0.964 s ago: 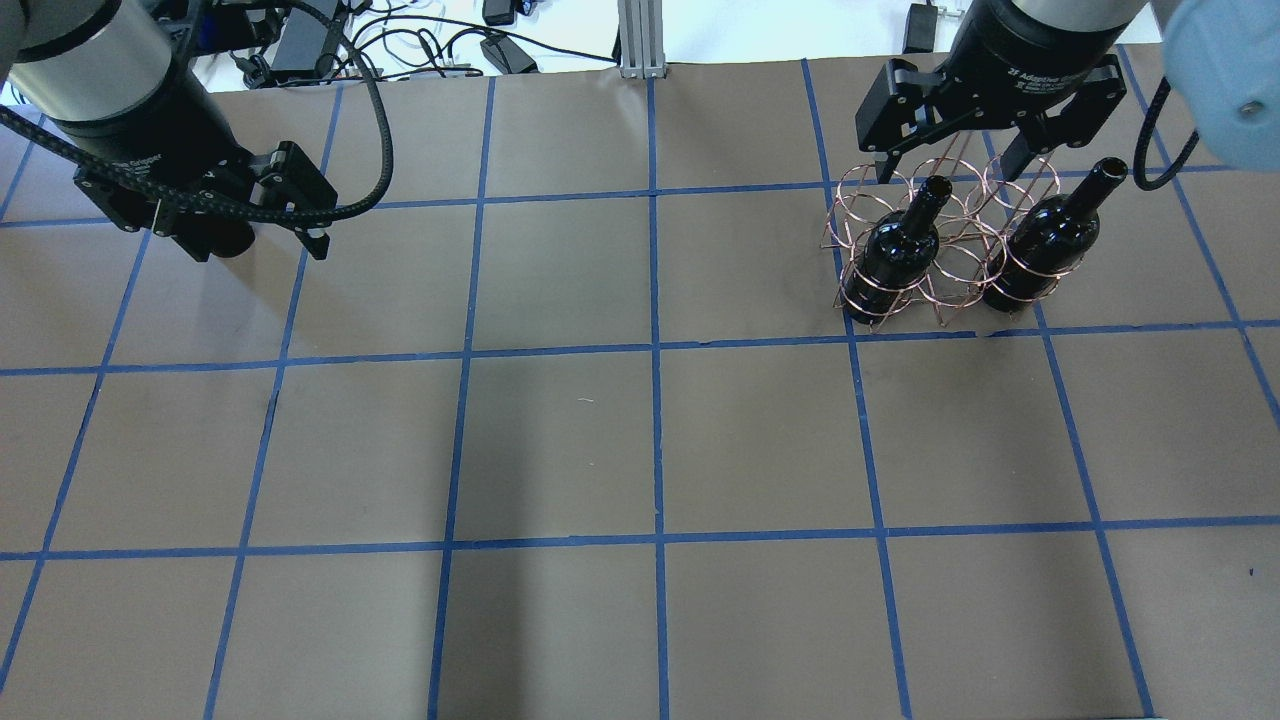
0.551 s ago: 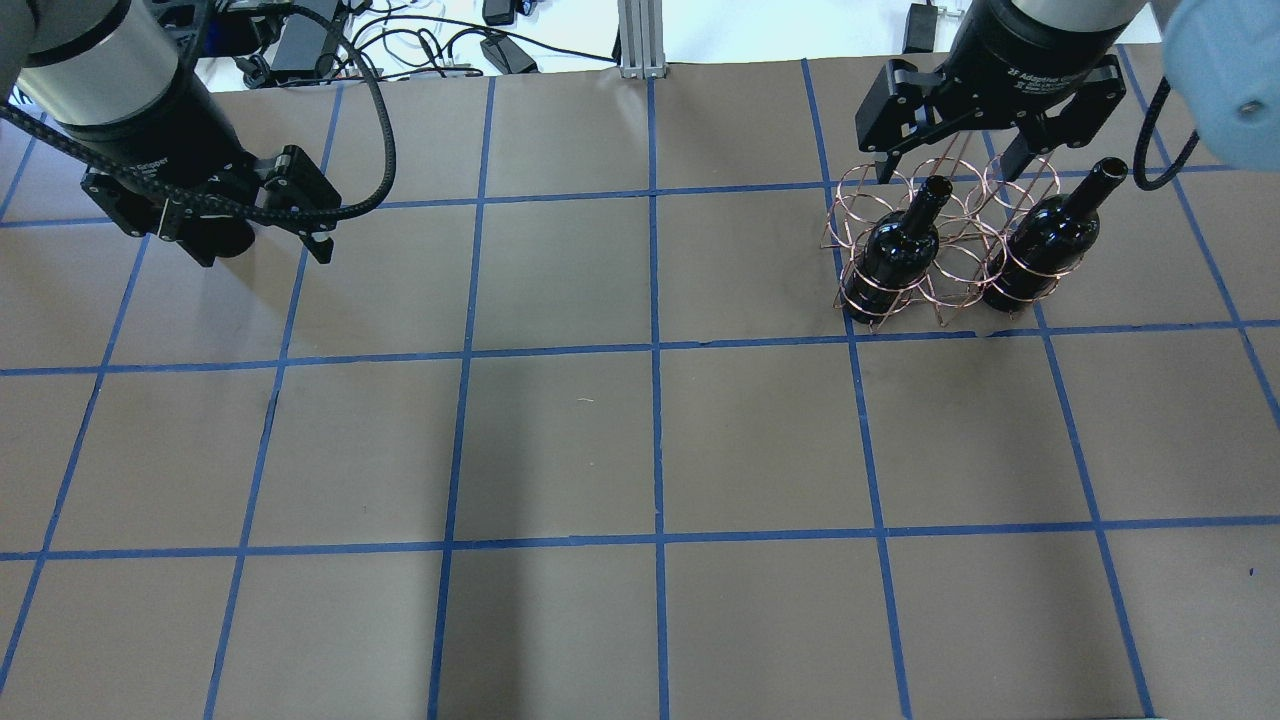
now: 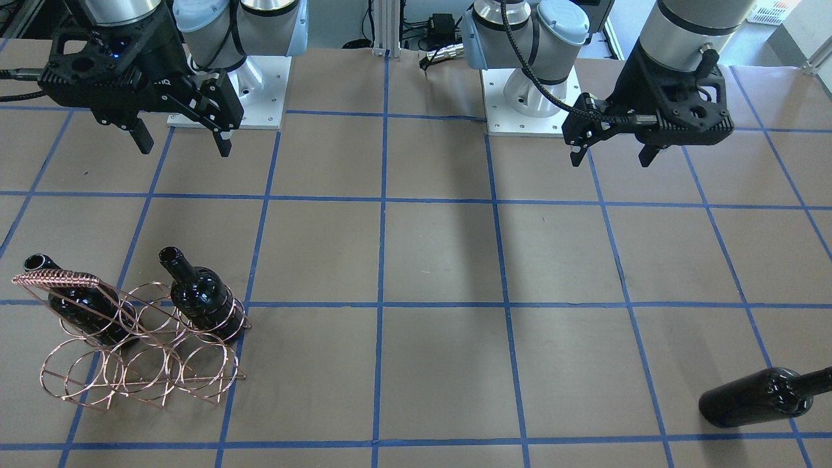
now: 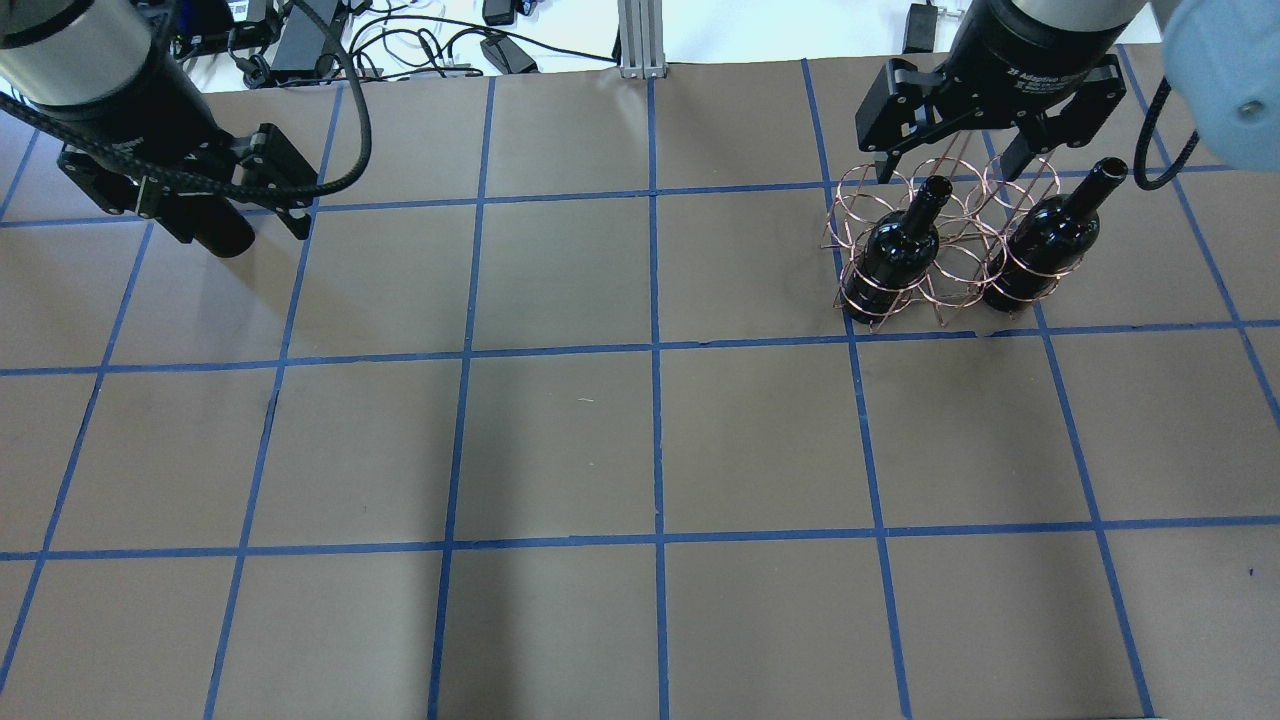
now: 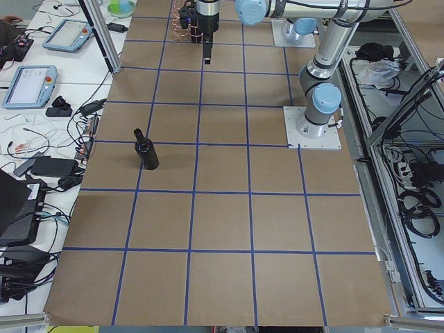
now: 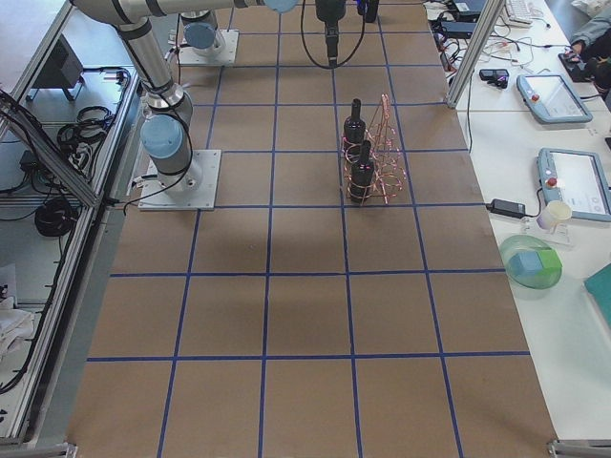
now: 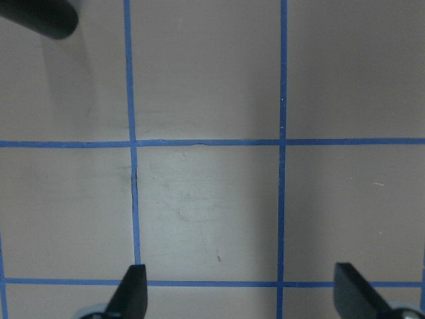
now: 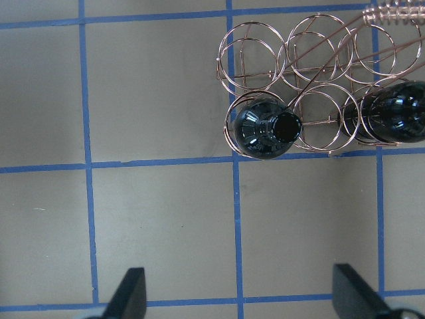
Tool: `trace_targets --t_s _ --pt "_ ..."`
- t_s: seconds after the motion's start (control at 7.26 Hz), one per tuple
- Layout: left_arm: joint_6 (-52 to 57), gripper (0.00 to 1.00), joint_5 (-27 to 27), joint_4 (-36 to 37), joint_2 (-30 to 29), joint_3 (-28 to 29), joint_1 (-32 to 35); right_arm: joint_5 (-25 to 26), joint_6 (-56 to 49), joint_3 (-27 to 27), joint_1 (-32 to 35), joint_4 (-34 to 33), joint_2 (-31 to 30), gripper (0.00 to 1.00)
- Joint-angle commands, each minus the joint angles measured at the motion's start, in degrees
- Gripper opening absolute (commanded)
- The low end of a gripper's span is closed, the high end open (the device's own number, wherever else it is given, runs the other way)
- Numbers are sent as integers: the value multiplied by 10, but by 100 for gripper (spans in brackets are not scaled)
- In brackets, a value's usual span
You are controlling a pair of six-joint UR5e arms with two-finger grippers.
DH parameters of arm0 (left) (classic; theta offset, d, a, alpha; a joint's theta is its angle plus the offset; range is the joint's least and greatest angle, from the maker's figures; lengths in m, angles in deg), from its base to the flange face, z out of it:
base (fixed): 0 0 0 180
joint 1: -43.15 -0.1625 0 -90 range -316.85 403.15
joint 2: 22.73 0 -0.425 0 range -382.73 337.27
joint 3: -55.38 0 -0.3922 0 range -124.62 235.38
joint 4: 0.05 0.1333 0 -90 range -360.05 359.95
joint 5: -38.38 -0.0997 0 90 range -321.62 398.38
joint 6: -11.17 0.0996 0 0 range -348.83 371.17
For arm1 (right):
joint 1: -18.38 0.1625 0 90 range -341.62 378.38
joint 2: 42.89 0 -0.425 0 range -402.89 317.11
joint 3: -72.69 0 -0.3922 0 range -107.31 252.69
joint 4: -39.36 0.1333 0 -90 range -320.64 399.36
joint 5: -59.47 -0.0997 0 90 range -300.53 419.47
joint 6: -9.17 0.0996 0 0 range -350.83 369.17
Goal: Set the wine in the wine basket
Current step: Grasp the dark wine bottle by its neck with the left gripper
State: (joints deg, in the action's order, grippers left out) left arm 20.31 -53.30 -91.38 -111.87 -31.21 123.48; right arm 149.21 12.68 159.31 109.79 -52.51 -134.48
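One wine bottle [image 3: 760, 396] stands upright near the table's far left edge; it also shows in the exterior left view [image 5: 146, 149], and its dark end shows under my left arm [image 4: 215, 238] and in the left wrist view's top corner [image 7: 40, 16]. My left gripper [image 3: 611, 159] hangs open and empty, raised above the table [image 7: 244, 292]. The copper wire wine basket [image 3: 136, 364] stands at the far right [image 4: 955, 265] with two upright bottles in it [image 4: 895, 255] [image 4: 1040, 245]. My right gripper [image 4: 948, 168] is open and empty, raised near the basket [image 8: 312, 60].
Brown paper with a blue tape grid covers the table [image 4: 650, 450]. Cables and power bricks lie beyond the far edge [image 4: 420, 40]. An aluminium post [image 4: 640, 40] stands at the far middle. The arm bases [image 3: 260, 91] sit at the robot's side.
My left gripper has moved left and toward the far edge, still open. The right gripper, the basket and the bottles have not moved.
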Motion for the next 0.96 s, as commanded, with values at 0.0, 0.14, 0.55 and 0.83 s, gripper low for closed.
trace_targets --t_s 0.0,0.14,0.55,0.83 --pt "61 100 1 0 -44 60 -62 0 0 0 0 0 0 100" --pt "81 100 4 -2 -67 86 -87 0 0 0 0 -1 0 100" --pt "174 100 41 -2 -146 158 -157 -1 0 0 0 -1 -1 100" --pt "202 100 43 4 -201 204 -172 -1 0 1 0 -1 0 100"
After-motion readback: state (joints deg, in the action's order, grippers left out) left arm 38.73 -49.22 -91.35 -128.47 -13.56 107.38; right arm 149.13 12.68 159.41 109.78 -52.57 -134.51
